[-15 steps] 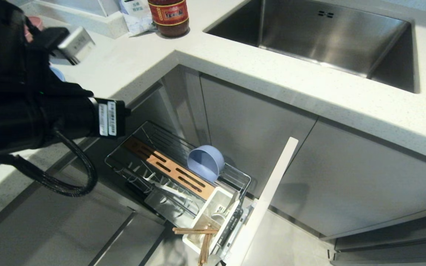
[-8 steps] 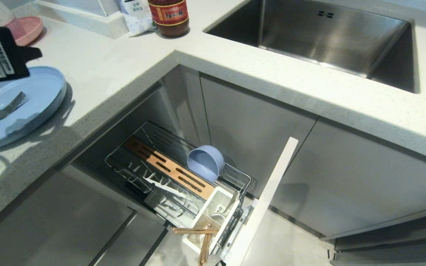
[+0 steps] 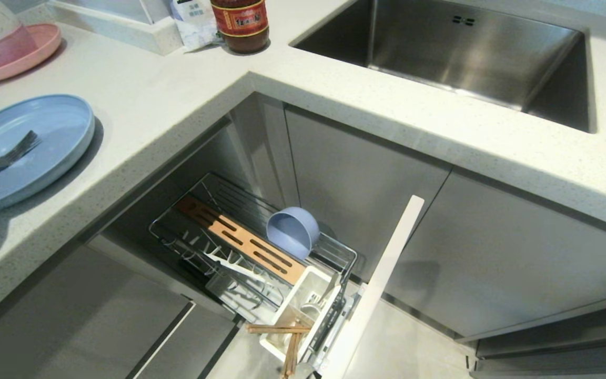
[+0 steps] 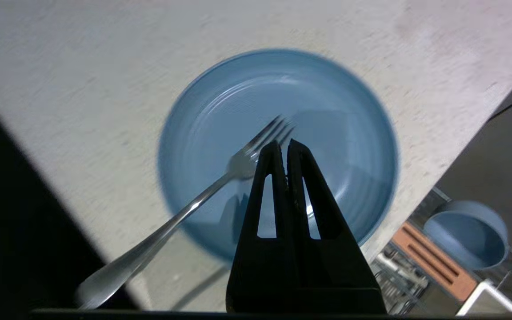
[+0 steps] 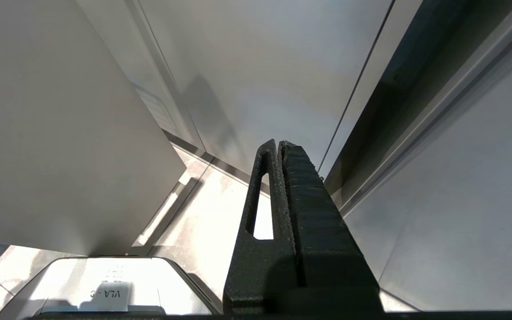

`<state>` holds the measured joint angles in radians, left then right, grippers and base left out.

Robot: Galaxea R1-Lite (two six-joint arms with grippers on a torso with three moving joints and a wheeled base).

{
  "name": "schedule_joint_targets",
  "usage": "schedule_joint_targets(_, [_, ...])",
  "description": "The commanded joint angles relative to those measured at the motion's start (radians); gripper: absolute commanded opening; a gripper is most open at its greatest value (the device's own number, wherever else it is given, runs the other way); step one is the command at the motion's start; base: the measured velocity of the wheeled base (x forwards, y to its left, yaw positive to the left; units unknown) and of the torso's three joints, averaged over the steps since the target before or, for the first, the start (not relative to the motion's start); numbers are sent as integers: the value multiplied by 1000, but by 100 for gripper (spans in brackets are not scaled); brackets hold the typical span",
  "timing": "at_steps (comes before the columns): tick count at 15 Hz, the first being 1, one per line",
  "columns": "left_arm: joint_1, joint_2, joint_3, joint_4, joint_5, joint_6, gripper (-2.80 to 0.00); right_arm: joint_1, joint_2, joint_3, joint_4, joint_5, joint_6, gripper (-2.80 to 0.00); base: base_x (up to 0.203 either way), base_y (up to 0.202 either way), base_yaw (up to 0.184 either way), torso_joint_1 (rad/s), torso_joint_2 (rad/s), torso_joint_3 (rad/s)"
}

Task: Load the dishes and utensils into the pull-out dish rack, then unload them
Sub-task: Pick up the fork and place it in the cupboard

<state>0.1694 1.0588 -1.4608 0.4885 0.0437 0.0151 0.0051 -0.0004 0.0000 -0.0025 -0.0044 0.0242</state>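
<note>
A light-blue plate (image 3: 50, 131) lies on the counter at the left, with a silver fork (image 3: 6, 157) resting across it. In the left wrist view my left gripper (image 4: 282, 144) hangs shut and empty above the plate (image 4: 336, 102), its tips just beside the tines of the fork (image 4: 202, 200). The pull-out dish rack (image 3: 213, 258) stands drawn out below the counter. A small light-blue bowl (image 3: 292, 231) leans on its side in it, and chopsticks (image 3: 282, 337) stick out of its white utensil box (image 3: 303, 300). My right gripper (image 5: 278, 143) is shut, parked low by the cabinet fronts.
A pink plate (image 3: 29, 55) holding a bowl sits at the back left. A dark sauce bottle (image 3: 240, 23) and a packet stand near the steel sink (image 3: 466, 47). The rack's pale cabinet front (image 3: 382, 284) juts into the floor space.
My left arm has swung left out of the head view, uncovering the blue plate, the fork and the pink plate. The rack, bowl and chopsticks have not moved.
</note>
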Motion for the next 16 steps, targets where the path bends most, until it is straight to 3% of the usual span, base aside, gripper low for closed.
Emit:
schedule_joint_targets(1, [160,-13,-28,35,-80,26,-280,1,-4,2,-1,0,0,-280,0,0,0,0,0,0])
schedule_joint_targets(3, [218,4,-29,41,-109,69,-280,-1,-4,2,-1,0,0,-280,0,0,0,0,0,0])
schedule_joint_targets(7, [255,21,-41,75,-145,96,-280,0,-4,2,-1,0,0,-280,0,0,0,0,0,0])
schedule_joint_targets(10, [384,84,-202,276,-310,118,-280,0,-3,2,-1,0,0,-280,0,0,0,0,0,0])
schedule_joint_targets(14, [560,223,-445,626,-501,264,-280,1,-3,2,-1,0,0,-280,0,0,0,0,0,0])
schedule_joint_targets(16, [655,261,-471,699,-593,399,-280,0,-3,2,-1,0,0,-280,0,0,0,0,0,0])
